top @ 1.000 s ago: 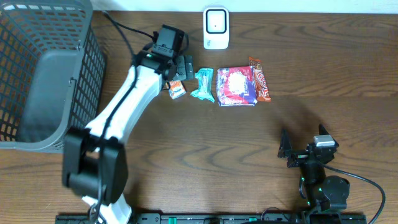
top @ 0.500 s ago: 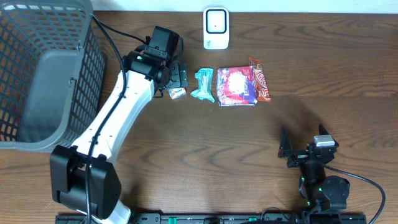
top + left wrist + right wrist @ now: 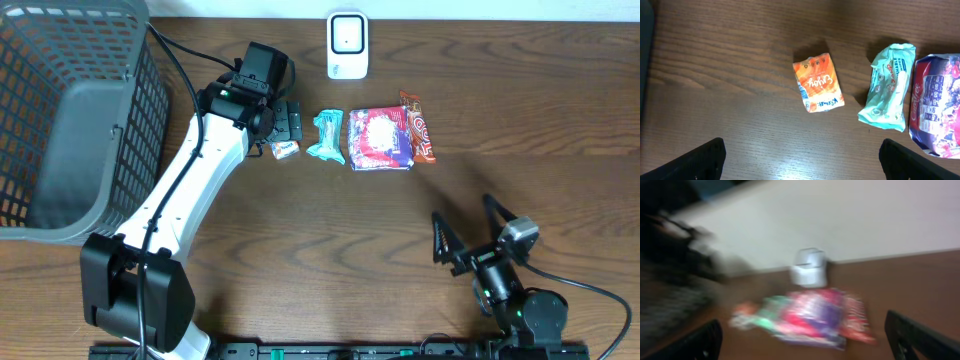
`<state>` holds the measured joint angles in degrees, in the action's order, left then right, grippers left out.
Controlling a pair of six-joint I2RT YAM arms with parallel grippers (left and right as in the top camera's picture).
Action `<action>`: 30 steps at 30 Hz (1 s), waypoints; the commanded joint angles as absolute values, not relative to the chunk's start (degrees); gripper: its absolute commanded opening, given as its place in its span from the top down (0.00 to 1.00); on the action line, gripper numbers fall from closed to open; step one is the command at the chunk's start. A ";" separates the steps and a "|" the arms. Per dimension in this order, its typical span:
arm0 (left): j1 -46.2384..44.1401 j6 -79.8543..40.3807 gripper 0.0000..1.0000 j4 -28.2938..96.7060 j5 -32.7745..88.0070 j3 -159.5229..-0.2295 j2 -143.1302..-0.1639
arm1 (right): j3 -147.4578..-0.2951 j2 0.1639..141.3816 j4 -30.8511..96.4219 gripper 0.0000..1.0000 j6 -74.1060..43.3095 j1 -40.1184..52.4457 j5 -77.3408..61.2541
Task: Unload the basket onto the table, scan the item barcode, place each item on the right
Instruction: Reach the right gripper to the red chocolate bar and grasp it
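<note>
Four snack items lie in a row on the wooden table: a small orange packet (image 3: 285,148) (image 3: 818,82), a teal wrapper (image 3: 327,137) (image 3: 888,87), a pink and purple bag (image 3: 380,138) (image 3: 937,105) and a red bar (image 3: 418,127). The white barcode scanner (image 3: 347,45) (image 3: 808,267) stands at the back edge. My left gripper (image 3: 287,120) (image 3: 802,162) hovers open just behind the orange packet, holding nothing. Near the front right, my right gripper (image 3: 468,225) (image 3: 805,340) is open and empty, facing the items. The right wrist view is blurred.
A large grey mesh basket (image 3: 60,120) fills the back left corner. The left arm's white link (image 3: 190,190) stretches diagonally from the front left towards the items. A black cable (image 3: 600,295) trails by the right arm's base.
The left gripper shifted slightly towards the front over the orange packet, then held still. The right gripper has swung and tilted, its fingers now pointing towards the items.
</note>
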<state>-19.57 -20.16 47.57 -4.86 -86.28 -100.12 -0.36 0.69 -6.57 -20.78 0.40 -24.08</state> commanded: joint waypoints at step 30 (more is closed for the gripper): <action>-19.38 -20.45 0.02 47.75 -5.61 -87.22 -100.51 | -93.27 77.19 69.32 0.01 12.86 0.75 -21.93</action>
<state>-19.57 -20.16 47.59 -4.89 -86.28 -100.12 -86.39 69.25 65.54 10.07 0.40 -19.70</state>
